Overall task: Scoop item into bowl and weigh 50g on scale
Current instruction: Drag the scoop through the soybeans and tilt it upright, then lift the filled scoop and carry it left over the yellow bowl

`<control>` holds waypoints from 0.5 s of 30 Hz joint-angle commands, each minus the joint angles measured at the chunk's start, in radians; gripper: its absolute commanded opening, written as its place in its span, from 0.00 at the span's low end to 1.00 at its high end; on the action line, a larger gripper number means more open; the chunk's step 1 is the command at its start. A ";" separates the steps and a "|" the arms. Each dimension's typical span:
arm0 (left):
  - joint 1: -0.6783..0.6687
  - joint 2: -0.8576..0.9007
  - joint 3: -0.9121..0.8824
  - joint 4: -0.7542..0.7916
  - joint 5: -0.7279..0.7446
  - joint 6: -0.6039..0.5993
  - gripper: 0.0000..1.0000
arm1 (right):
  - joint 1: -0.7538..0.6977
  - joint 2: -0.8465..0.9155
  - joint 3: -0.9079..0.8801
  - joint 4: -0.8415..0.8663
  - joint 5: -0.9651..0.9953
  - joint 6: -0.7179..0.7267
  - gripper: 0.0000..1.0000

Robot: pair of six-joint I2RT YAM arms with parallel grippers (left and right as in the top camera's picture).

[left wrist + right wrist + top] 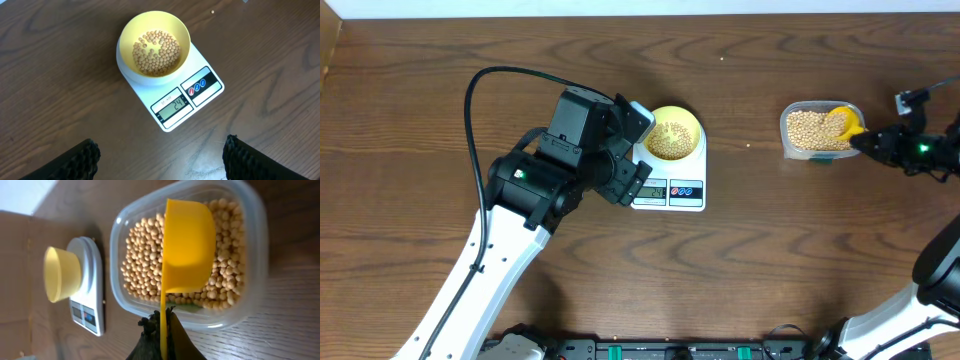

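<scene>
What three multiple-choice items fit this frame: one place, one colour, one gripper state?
1. The small round pale-yellow bowl sits: A) on the white rectangular digital scale B) directly on the table C) in a drawer.
2. The plastic measuring scoop is: A) red B) yellow C) blue.
3. The left gripper is: A) shut on the bowl B) shut on the scoop C) open.
A: rests on the scale's platform. B: yellow against tan beans in the clear tub, right gripper holding it. C: fingers apart, nothing between.

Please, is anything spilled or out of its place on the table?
Two stray beans lie on the table beyond the scale, outside both the bowl and the clear tub; they look spilled. The bowl sits upright on the scale. Nothing else stands out.
</scene>
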 commanded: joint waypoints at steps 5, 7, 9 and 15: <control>0.005 0.000 0.008 -0.002 0.013 0.009 0.81 | -0.068 0.009 -0.004 -0.003 -0.214 -0.014 0.01; 0.005 0.000 0.008 -0.002 0.012 0.009 0.81 | -0.070 0.009 -0.004 -0.003 -0.221 -0.014 0.01; 0.005 0.000 0.008 -0.002 0.013 0.009 0.81 | -0.071 0.009 -0.004 -0.003 -0.237 -0.014 0.01; 0.005 0.000 0.008 -0.002 0.013 0.009 0.81 | -0.071 0.009 -0.004 -0.003 -0.313 -0.013 0.01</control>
